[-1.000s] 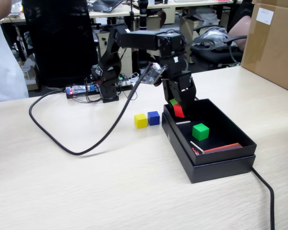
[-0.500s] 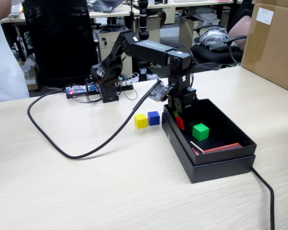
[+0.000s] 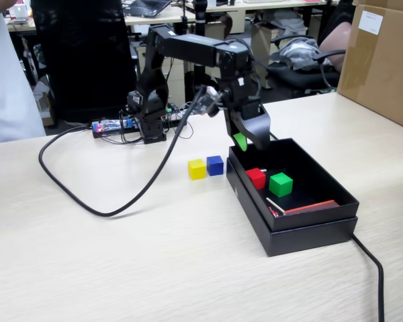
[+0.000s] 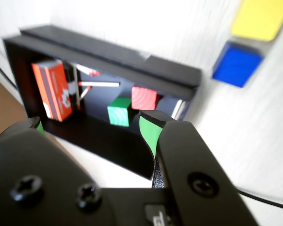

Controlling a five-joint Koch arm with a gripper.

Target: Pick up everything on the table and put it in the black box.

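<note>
The gripper (image 3: 245, 139) is held above the far-left corner of the black box (image 3: 309, 228), clear of its rim. In the wrist view its two jaws, lined with green pads (image 4: 148, 133), are seen spread apart with nothing between them.

The red cube (image 3: 256, 178) and the green cube (image 3: 280, 184) are located on the floor of the black box, side by side and close together. An orange-and-white flat item (image 4: 52, 89) is positioned at the left end of the box in the wrist view.

The yellow cube (image 3: 197, 169) and the blue cube (image 3: 215, 165) are placed on the table (image 3: 154, 261), just beside each other and left of the box in the fixed view. A thick black cable (image 3: 94, 201) is looped across the table.
</note>
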